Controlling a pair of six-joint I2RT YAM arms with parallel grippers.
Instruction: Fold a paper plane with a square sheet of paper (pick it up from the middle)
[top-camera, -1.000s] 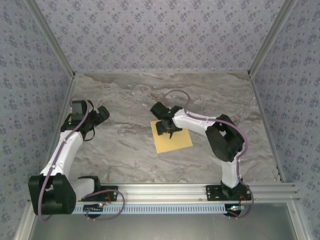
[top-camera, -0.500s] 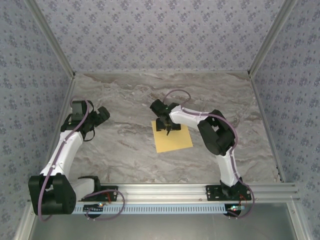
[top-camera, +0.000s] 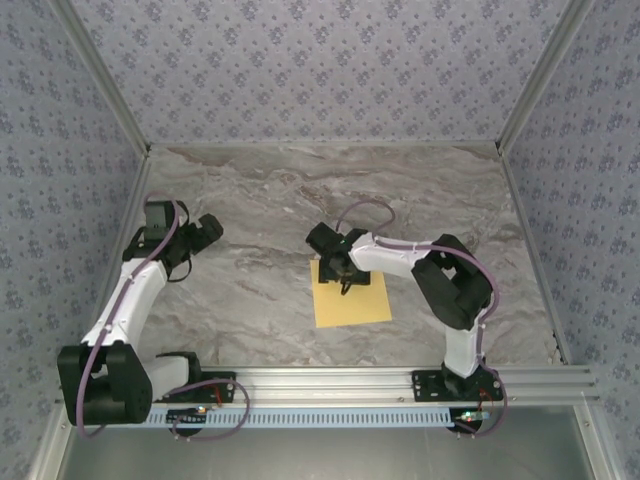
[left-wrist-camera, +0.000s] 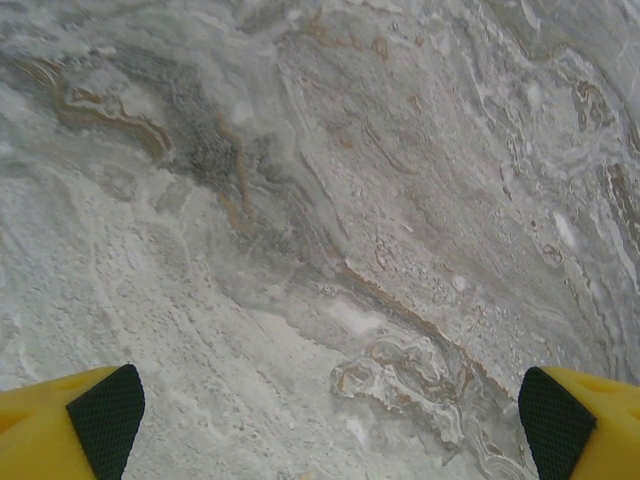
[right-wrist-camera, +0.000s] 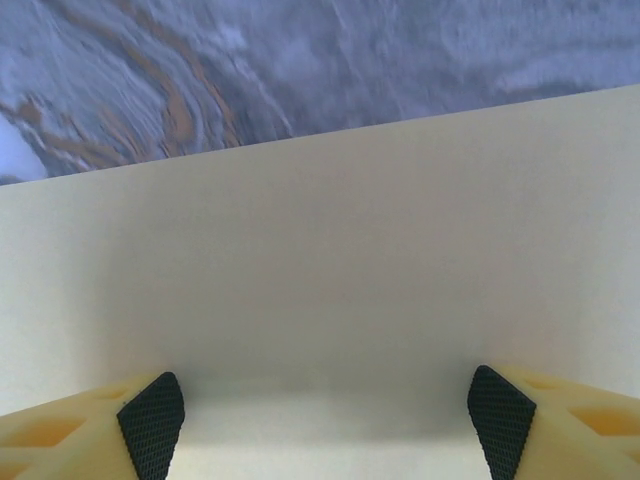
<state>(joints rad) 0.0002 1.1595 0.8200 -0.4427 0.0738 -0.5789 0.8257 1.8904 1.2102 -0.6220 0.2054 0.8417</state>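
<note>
Yellow sheet (top-camera: 355, 300): far edge partly hid under R jaws.

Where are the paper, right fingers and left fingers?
square sheet of paper (top-camera: 353, 305), top external view, bare centre.
right fingers (right-wrist-camera: 152, 425), right wrist view, one black pad.
left fingers (left-wrist-camera: 105, 420), left wrist view, one black pad.

Bright, even, soft overhead light, faint short shadows on the table (top-camera: 250, 190), no glare; right wrist view washes the paper (right-wrist-camera: 330, 250) pale, soft shadow along its near edge, far table blurred, bluish.
</note>
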